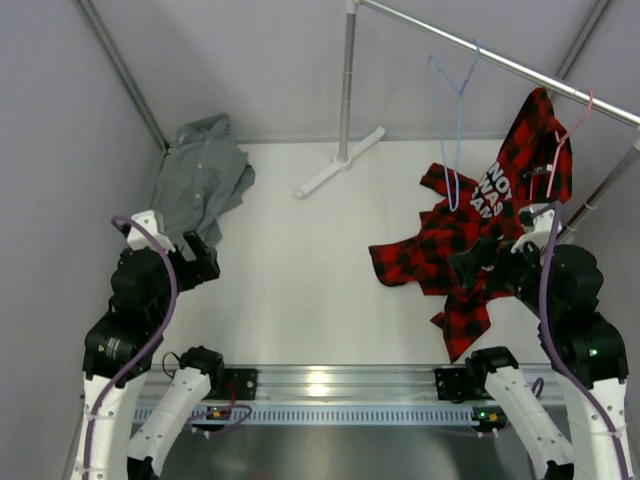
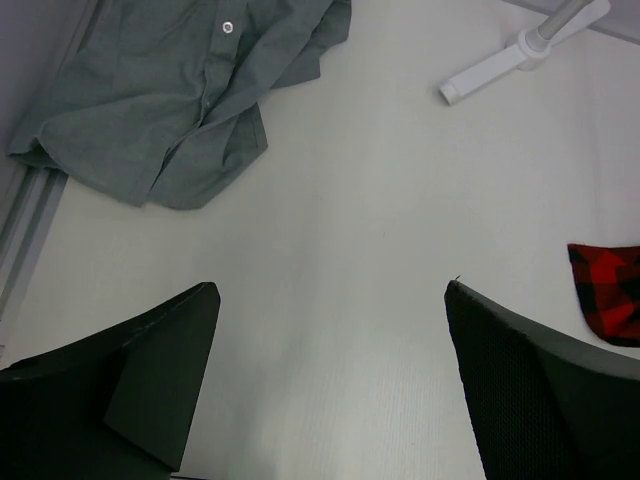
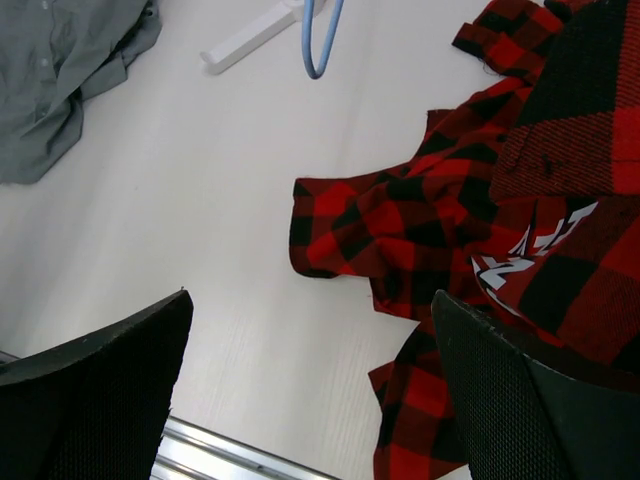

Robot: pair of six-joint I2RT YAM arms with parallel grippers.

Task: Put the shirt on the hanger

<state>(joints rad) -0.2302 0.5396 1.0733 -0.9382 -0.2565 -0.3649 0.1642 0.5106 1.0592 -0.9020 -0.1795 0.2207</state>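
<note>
The grey-green shirt (image 1: pixel 200 180) lies crumpled at the table's far left; it also shows in the left wrist view (image 2: pixel 170 90) and the right wrist view (image 3: pixel 60 70). The light-blue wire hanger (image 1: pixel 453 110) hangs empty from the metal rail, its lower end in the right wrist view (image 3: pixel 320 35). My left gripper (image 1: pixel 200 262) is open and empty, near the shirt's front edge, above bare table (image 2: pixel 330 290). My right gripper (image 1: pixel 468 268) is open and empty, over the plaid shirt's edge (image 3: pixel 310 295).
A red-and-black plaid shirt (image 1: pixel 470 235) on a pink hanger (image 1: pixel 575 115) drapes from the rail (image 1: pixel 520 68) onto the table at right. The rack's white foot (image 1: pixel 335 165) and upright pole (image 1: pixel 347 75) stand at the back centre. Grey walls enclose the table.
</note>
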